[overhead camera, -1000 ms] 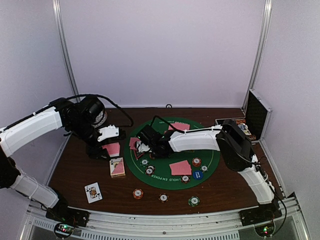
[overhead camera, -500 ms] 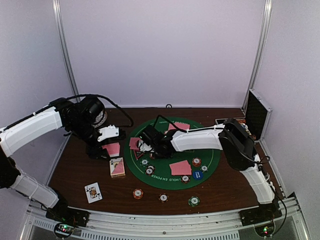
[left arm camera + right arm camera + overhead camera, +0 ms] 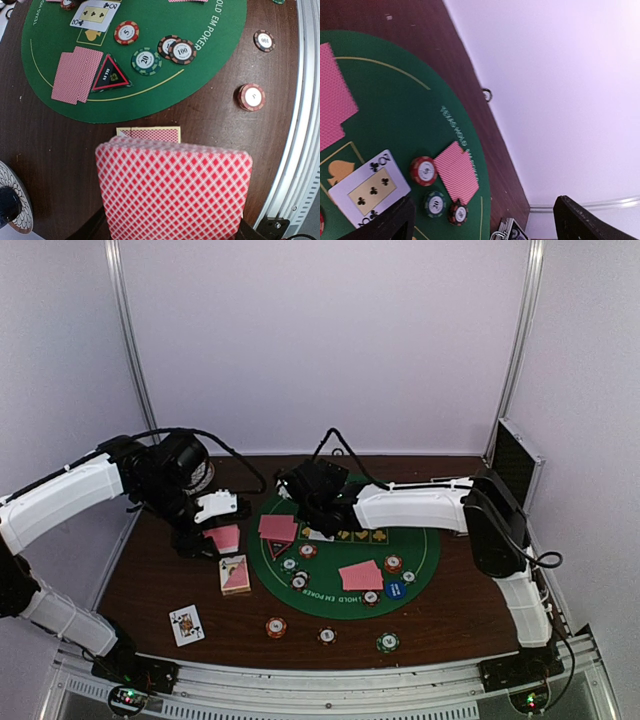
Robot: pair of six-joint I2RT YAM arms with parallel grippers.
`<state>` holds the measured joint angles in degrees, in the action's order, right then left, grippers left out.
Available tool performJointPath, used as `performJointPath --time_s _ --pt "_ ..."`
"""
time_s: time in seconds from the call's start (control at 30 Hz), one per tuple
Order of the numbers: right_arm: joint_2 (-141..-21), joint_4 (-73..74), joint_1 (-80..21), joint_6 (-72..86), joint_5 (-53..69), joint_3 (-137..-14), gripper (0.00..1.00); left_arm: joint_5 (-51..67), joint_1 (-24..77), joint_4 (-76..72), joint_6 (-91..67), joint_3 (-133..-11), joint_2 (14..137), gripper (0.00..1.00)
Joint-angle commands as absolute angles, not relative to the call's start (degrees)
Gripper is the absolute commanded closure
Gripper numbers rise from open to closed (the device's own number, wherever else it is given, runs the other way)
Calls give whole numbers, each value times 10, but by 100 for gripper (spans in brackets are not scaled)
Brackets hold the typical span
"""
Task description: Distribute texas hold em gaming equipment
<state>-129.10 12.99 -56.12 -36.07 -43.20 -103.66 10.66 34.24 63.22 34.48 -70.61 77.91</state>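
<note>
My left gripper [image 3: 212, 537] [image 3: 170, 229] is shut on a deck of pink-red-backed cards [image 3: 175, 187], held over the bare wood left of the green mat [image 3: 425, 545]. My right gripper [image 3: 297, 492] [image 3: 482, 220] hangs open above the mat's far left, holding nothing. Under it lie a face-down pair [image 3: 278, 528] [image 3: 332, 95] and a face-up three of clubs [image 3: 367, 187] [image 3: 95, 12]. A red triangle [image 3: 109, 75] sits beside that pair. More face-down cards [image 3: 361, 575] [image 3: 456, 172], striped chips [image 3: 393, 563] [image 3: 183, 51] and a blue disc [image 3: 395, 590] are spread over the mat.
A card box [image 3: 235, 574], a face-up card [image 3: 186, 624] and three chips [image 3: 275, 626] [image 3: 327, 635] [image 3: 388, 642] lie on the wood near the front. The open chip case [image 3: 515, 475] stands at the back right. A cup on a patterned plate [image 3: 10, 210] sits by my left wrist.
My right gripper opened, let go of the face-down cards at the mat's left, and rose back toward the far side. The left arm and its deck have not moved.
</note>
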Motion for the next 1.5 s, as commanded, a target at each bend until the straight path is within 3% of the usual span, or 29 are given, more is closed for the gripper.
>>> performJointPath --time_s 0.0,0.17,0.4,0.57,0.7,0.97,1.47 --pt "-1261 48 -558 -330 -584 -1058 1 110 344 632 349 -715 759 79" --pt "-1217 125 -556 -186 -582 -1071 1 110 344 633 349 -716 758 79" --pt "-1115 288 -514 63 -372 -1067 1 110 344 632 349 -713 753 79" --pt "-1067 358 -478 200 -104 -1041 0 112 344 632 347 -718 757 79" --pt "-1030 312 -452 320 82 -959 0 115 344 632 345 -722 761 79" --pt "-1000 210 -452 454 286 -849 1 119 344 632 341 -724 765 79" --pt "-1083 -92 -519 672 383 -797 9 130 344 632 331 -732 776 79"
